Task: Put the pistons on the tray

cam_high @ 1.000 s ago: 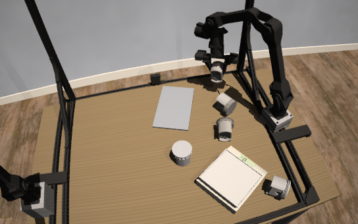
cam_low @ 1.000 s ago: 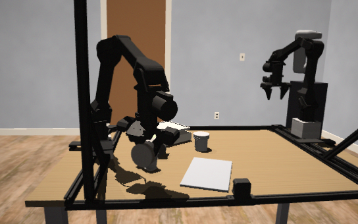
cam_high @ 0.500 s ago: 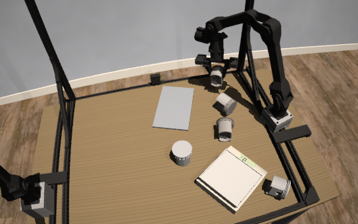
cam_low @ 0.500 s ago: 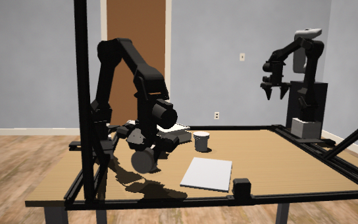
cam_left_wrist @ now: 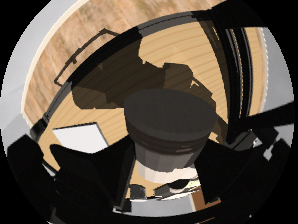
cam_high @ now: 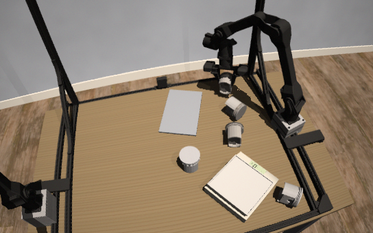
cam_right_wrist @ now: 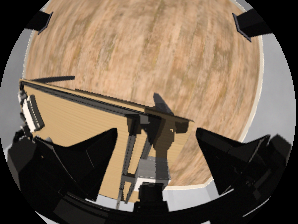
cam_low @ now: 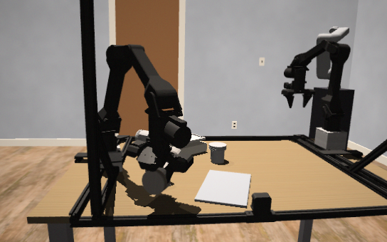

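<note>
With left fingers (cam_high: pixel 242 70) (cam_low: pixel 183 161), grasping a piston (cam_high: pixel 225 86) (cam_low: pixel 154 181) (cam_left_wrist: pixel 170 122), upper right from top. With right fingers (cam_low: pixel 289 100), spread empty.

Plain blue-grey walls (cam_high: pixel 137 34) (cam_low: pixel 220 89) are edged with pale skirting; a brown door (cam_low: pixel 147 71) is framed in cream. A wooden floor (cam_high: pixel 343 103) (cam_low: pixel 32 171) (cam_right_wrist: pixel 150 55) is laid below a light wood-grained table (cam_high: pixel 137 164) (cam_low: pixel 284 171), where dark shadows are cast.

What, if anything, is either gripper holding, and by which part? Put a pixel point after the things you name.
The left gripper (cam_high: pixel 225 76) (cam_low: pixel 161 170) (cam_left_wrist: pixel 164 133) holds a piston (cam_high: pixel 225 86) (cam_low: pixel 154 181) (cam_left_wrist: pixel 170 117) by opposite sides of its skirt, apparently just below the ring grooves. The right gripper (cam_low: pixel 297 105) (cam_right_wrist: pixel 158 132) is open, holding nothing.
</note>
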`<state>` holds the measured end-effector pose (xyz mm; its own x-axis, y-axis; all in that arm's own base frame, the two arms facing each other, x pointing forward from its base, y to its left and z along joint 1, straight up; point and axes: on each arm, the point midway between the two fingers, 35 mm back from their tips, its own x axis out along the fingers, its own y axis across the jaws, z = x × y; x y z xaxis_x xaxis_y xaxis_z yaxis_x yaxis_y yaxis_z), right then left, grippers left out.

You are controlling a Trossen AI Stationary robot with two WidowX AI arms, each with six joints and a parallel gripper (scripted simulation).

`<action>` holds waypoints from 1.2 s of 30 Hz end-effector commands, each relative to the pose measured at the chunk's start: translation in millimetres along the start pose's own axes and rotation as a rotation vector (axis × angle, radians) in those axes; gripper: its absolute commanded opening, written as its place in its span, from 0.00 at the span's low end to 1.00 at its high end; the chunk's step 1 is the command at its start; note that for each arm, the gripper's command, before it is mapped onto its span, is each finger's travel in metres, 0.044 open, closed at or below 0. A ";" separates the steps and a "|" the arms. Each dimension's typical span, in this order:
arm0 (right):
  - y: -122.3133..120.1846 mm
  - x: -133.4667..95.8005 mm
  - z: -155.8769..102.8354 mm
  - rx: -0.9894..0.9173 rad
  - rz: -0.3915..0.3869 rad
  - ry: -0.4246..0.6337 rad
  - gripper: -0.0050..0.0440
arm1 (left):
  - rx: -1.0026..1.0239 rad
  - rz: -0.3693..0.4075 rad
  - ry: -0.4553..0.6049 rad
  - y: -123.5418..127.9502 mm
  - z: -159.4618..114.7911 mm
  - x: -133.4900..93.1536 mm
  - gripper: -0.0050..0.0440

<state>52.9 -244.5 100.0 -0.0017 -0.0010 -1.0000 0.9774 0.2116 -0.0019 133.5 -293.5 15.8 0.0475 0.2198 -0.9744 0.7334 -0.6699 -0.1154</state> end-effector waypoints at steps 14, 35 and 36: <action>0.3 0.0 -0.1 -0.001 0.002 0.001 1.00 | 0.003 -0.005 0.009 0.2 0.8 23.2 0.43; 0.3 0.0 -0.1 -0.001 0.002 0.001 1.00 | 0.003 -0.005 0.009 0.2 0.8 23.2 0.87; 0.3 0.0 -0.1 -0.001 0.002 0.001 1.00 | 0.003 -0.005 0.009 0.2 0.8 23.2 0.87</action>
<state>52.9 -244.5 100.0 -0.0017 -0.0010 -1.0000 0.9774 0.2116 -0.0019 133.5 -289.9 -6.3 0.0458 0.2257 -0.9731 0.7330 -0.6694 -0.1207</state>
